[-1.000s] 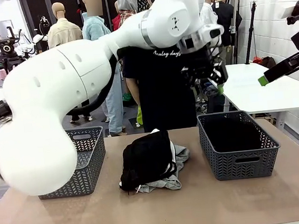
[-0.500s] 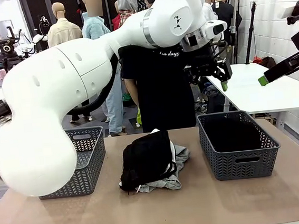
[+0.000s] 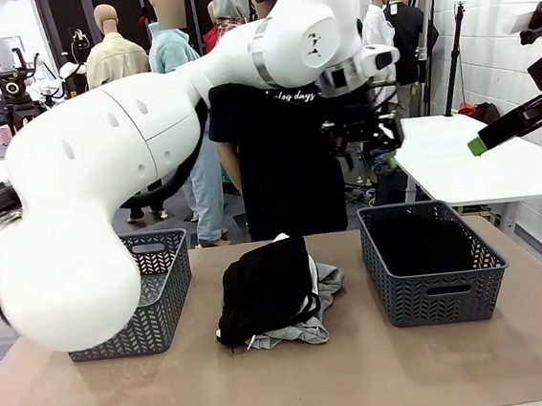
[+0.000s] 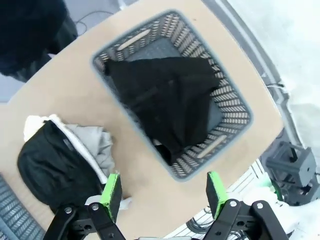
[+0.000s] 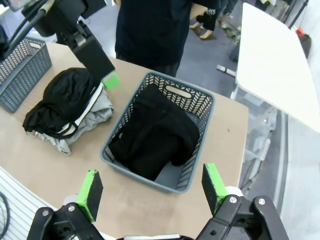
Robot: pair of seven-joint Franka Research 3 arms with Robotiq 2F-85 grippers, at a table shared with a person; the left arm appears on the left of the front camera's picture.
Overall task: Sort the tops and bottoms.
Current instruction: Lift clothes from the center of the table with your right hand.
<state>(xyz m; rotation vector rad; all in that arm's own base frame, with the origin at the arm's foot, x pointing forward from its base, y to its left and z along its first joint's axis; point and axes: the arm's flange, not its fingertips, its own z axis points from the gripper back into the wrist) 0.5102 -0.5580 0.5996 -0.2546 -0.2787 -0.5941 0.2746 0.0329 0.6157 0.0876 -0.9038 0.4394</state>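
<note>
A pile of clothes (image 3: 270, 294) lies mid-table: a black garment with white trim on top of a grey one, also in the left wrist view (image 4: 55, 160) and the right wrist view (image 5: 67, 100). The right grey basket (image 3: 432, 283) holds a black garment (image 4: 170, 105) (image 5: 155, 135). The left grey basket (image 3: 159, 290) stands at the pile's other side. My left gripper (image 3: 372, 150) (image 4: 163, 192) hangs open and empty high above the right basket. My right gripper (image 5: 152, 187) is open too, higher up at the right, looking down on the basket.
A person in a black top (image 3: 285, 154) stands at the table's far edge behind the pile. A white table (image 3: 469, 160) sits beyond the right basket. Bare tabletop (image 3: 365, 376) runs along the near edge.
The left wrist has turned and the gripper has drifted slightly left above the right basket. The right arm, the pile and the baskets have stayed put.
</note>
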